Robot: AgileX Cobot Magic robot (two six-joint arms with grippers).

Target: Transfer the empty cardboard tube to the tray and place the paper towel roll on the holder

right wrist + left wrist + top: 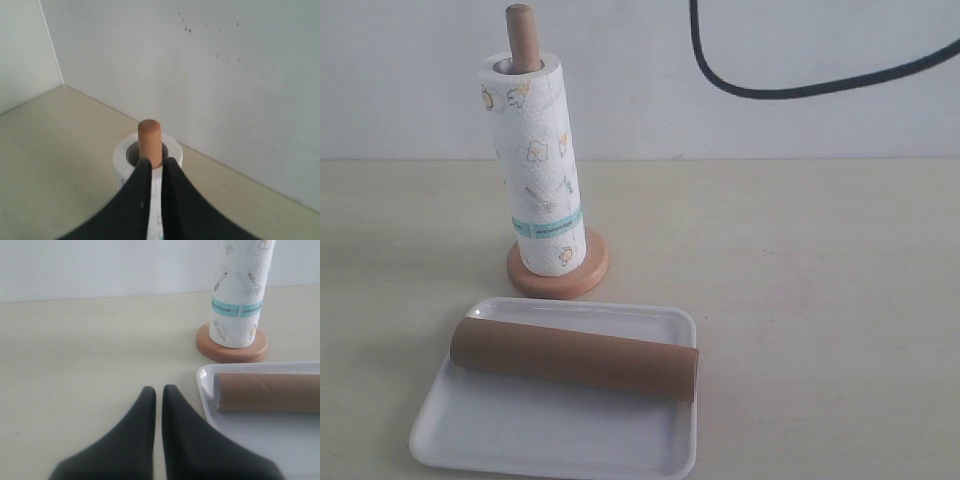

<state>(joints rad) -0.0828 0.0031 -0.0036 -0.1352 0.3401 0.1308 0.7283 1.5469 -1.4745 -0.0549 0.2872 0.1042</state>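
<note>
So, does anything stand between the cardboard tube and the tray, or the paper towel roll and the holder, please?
Nothing visible does: the cardboard tube lies in the tray, and the paper towel roll stands slid over the holder.

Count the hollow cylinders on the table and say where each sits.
2. The paper roll stands upright, threaded on the holder, whose tip pokes out the top. The tube lies on its side across the tray. None appear hidden.

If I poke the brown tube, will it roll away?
Probably: the empty cardboard tube is round and lies on its side. The tray has a low rim that might stop it. It looks hollow, so likely light.
</note>
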